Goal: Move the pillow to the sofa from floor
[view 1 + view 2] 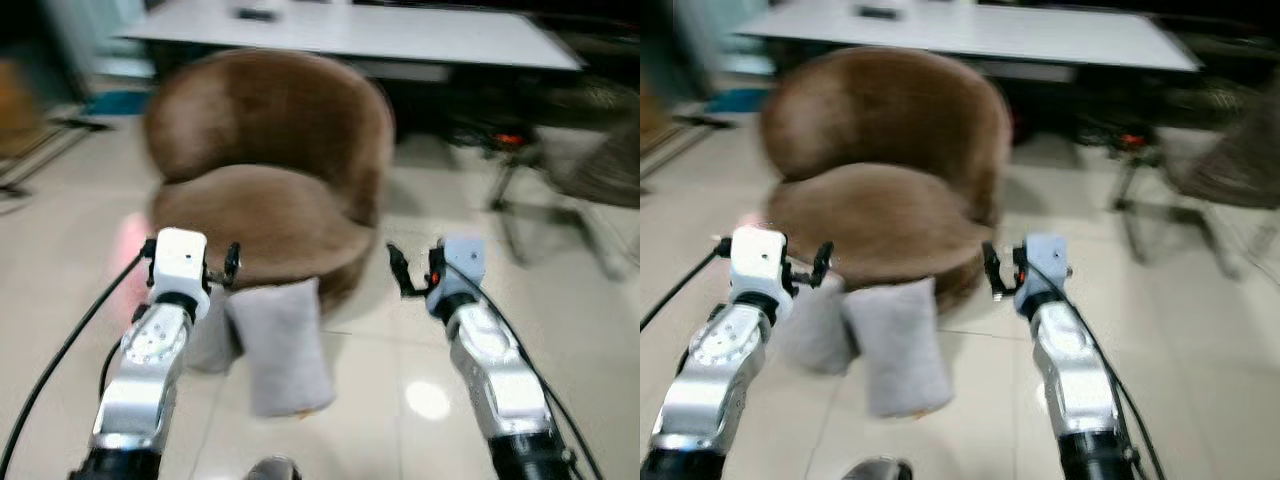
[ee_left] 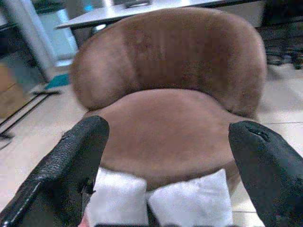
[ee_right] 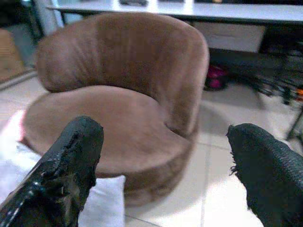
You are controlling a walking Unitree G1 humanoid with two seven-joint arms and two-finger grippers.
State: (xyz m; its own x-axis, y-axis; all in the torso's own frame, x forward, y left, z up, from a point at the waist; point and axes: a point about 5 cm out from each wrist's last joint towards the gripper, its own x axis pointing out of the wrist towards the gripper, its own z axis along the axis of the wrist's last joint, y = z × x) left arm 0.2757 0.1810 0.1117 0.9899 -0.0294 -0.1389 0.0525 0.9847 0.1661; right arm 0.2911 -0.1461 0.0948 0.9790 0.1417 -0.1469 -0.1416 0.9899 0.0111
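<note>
A round brown sofa chair (image 1: 270, 200) stands on the tiled floor straight ahead. Two pale grey pillows lean upright against its front base: the larger one (image 1: 285, 345) near the middle, a second (image 1: 212, 340) just to its left and partly behind my left arm. My left gripper (image 1: 190, 257) is raised above the pillows in front of the seat, open and holding nothing. In the left wrist view its fingers (image 2: 71, 161) frame the seat, with both pillows (image 2: 191, 203) below. My right gripper (image 1: 415, 272), also open and holding nothing, hovers right of the sofa's front edge.
A long white table (image 1: 400, 35) runs behind the sofa. Chair legs and dark clutter (image 1: 540, 200) stand at the back right. Pale tiled floor (image 1: 400, 400) lies in front and to the right. The head views are blurred.
</note>
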